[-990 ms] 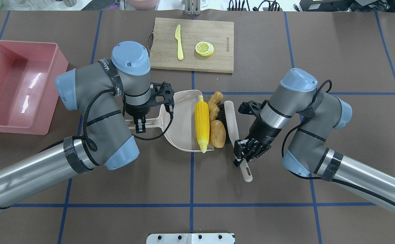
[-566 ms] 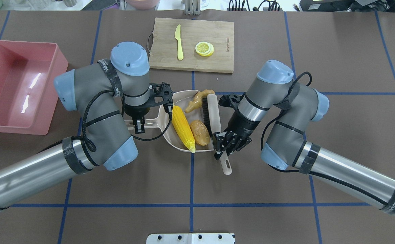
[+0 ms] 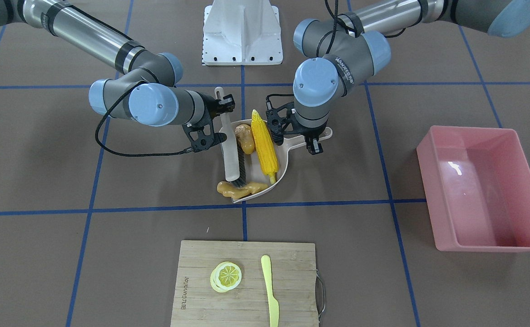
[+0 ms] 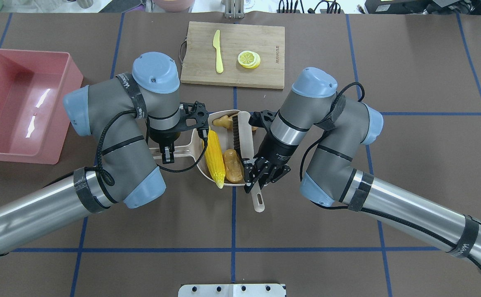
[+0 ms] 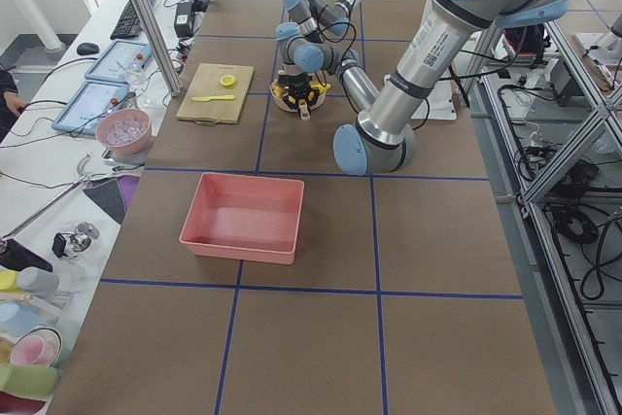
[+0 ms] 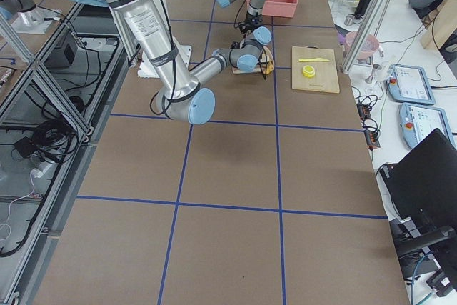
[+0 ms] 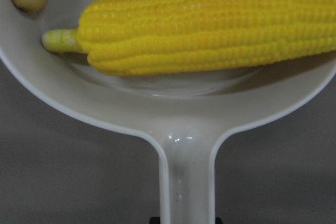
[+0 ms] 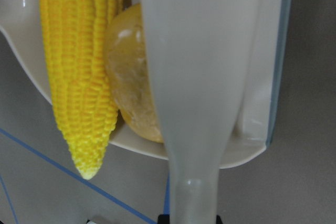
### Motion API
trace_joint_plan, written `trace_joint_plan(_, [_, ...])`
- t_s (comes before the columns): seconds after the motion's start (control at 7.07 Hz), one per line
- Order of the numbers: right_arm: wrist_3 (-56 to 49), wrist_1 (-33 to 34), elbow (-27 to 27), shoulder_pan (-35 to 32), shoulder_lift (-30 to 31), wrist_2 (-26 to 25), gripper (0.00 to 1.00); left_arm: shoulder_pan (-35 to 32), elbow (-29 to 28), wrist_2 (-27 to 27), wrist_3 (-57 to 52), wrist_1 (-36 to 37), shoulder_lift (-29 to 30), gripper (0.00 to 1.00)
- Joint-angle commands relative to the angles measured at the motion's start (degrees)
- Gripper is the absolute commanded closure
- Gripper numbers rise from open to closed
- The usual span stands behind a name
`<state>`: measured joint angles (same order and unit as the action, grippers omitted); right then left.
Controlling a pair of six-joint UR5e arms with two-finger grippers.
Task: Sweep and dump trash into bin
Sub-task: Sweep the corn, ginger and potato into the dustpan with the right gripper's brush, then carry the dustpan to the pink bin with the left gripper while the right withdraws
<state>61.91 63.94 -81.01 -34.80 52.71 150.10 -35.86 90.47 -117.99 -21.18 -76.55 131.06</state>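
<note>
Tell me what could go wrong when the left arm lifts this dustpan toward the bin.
1. The corn cob pokes its tip past the side rim of the dustpan; any tilt during the lift could slide it out.
2. The ginger root lies across the lip's far corner under the brush, one end outside the pan; withdrawing the brush might drag it off.

Both arms elbows-out, wrists low; left claw (image 4: 168,152) and right claw (image 4: 256,178) clamped.

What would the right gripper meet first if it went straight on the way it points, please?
It is shut on the brush handle; pushing on past that, the right gripper would probably meet the table by the dustpan, though depth is unclear.
</note>
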Motion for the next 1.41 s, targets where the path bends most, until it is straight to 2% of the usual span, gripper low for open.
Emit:
trace_joint_plan(0.0, [1.55, 0.22, -2.91, -1.66, 1.6, 0.62, 1.0, 0.0, 0.06, -0.04, 0.0, -0.1, -0.1, 1.0])
trace_joint_plan(0.14, [2.94, 0.48, -6.06, -3.07, 3.96, 1.32, 1.0, 0.0, 0.15, -0.04, 0.0, -0.1, -0.1, 1.0])
trace_joint_plan(0.42, [3.39, 6.34, -12.13, -8.24, 6.08, 4.13, 1.0, 0.0, 0.06, 0.13, 0.26, -2.37, -0.62, 1.0])
trace_joint_plan(0.85, [1.12, 6.63, -12.86, -18.61, 10.38, 5.12, 1.0, -0.52, 1.55, 0.13, 0.61, -4.82, -1.06, 1.0])
trace_joint_plan(1.27, [-4.48, 6.81, -12.77, -28.11, 17.49, 0.9, 1.0, -0.53, 1.82, 0.13, 4.28, -13.16, -2.55, 1.0])
